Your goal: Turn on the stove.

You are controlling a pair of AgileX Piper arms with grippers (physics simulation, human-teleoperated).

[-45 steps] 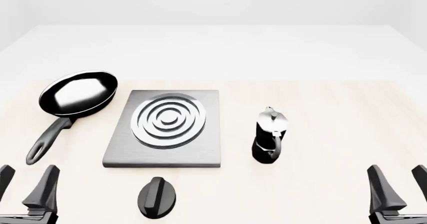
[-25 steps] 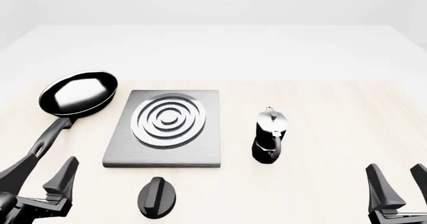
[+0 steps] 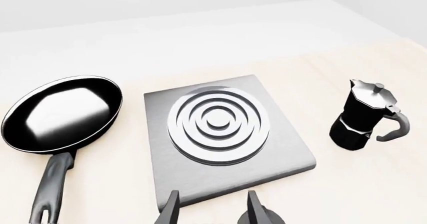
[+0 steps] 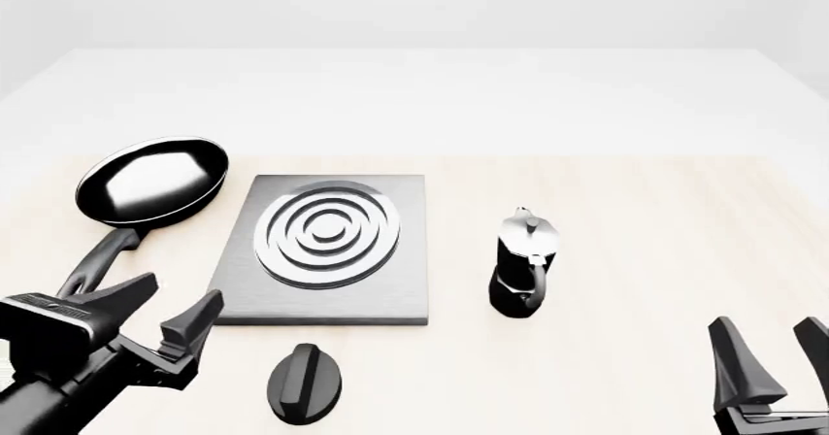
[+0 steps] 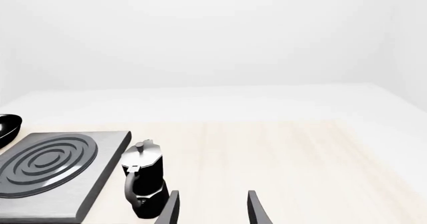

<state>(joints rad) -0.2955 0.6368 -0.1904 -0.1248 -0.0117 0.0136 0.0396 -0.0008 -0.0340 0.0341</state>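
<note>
Pincer on the left [image 4: 173,311] gapes wide, empty, just left of the black oval ridged knob [image 4: 306,382], near the grey brushed-metal stove slab [image 4: 324,250]; right pincer [image 4: 774,357] open too.

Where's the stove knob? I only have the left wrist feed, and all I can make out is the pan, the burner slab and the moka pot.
Observer: The knob sits on the table just in front of the slab's near edge, on your side, partly in view at the bottom edge of your camera's frame.
Operator: How is my gripper placed relative to it?
Observer: The left gripper is to the left of the knob, open and holding nothing.
Operator: Is the right arm anywhere in the way?
Observer: No. The right gripper is at the far right near edge, open, well clear of the moka pot and the knob.
</note>
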